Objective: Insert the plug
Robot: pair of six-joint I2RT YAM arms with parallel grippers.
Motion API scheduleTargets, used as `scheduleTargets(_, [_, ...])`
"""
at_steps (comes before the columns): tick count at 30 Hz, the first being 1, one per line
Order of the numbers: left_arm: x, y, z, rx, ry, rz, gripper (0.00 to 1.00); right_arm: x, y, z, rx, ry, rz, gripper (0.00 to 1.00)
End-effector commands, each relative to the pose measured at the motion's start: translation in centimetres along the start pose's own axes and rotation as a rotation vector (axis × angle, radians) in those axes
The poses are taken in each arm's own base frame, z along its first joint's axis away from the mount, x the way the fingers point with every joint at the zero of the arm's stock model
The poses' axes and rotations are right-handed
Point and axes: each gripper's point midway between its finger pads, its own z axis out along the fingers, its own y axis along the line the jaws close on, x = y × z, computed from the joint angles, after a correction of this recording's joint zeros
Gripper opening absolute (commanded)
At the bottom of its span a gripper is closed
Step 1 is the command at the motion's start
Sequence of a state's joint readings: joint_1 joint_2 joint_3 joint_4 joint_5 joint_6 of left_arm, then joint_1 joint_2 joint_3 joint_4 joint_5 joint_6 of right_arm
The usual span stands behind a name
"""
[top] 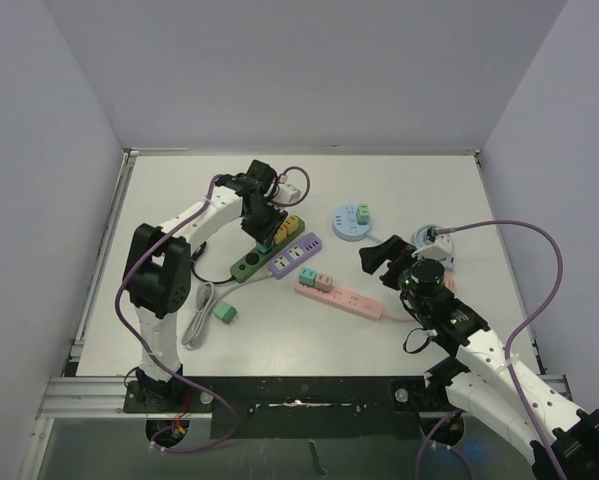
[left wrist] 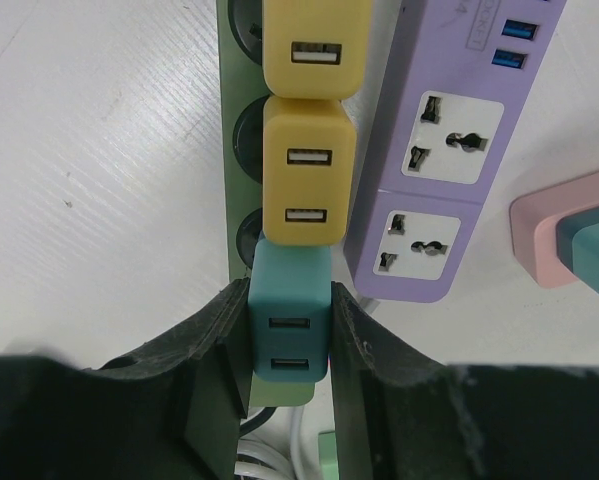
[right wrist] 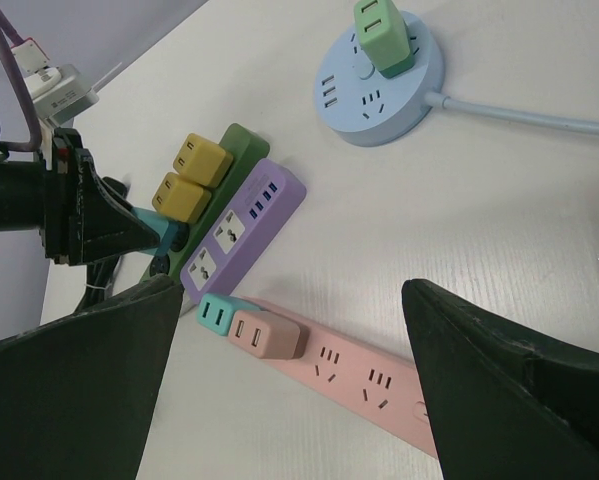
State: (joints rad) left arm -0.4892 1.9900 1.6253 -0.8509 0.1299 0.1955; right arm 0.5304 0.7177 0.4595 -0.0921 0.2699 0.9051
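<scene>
On the green strip [left wrist: 233, 205], left gripper [left wrist: 288, 298] pinches teal 2-port plug [left wrist: 290, 315]; right gripper [right wrist: 289, 290] spread.

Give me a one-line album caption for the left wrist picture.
Left hand grips a teal plastic charger plug at the green power strip, beside two yellow charger plugs.

We found leftmost strip [top: 247, 264] just beside middle strip [top: 294, 255], front strip [top: 344, 299] before them, round hub [top: 349, 223] behind-right, all on tabletop [top: 399, 180].
</scene>
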Motion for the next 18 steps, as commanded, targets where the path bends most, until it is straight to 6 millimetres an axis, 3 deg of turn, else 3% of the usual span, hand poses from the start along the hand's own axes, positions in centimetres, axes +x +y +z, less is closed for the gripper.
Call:
scheduleTargets(1, [0.3,0.5,0.5,-0.037,-0.001,0.018,0.0,-1.2,0.4,0.1,-0.006,-0.05,0.018,0.97])
scheduleTargets(12, [4.4,1.4,3.3,-0.113,0.127,0.044,0.0,-1.2,0.3,0.1,-0.004,-0.05,0.017,0.97])
scheduleTargets(18, [5.2,1.0,4.4,-0.069,0.125,0.073,0.0,-1.3,0.4,0.1,-0.006,-0.053,0.018,0.97])
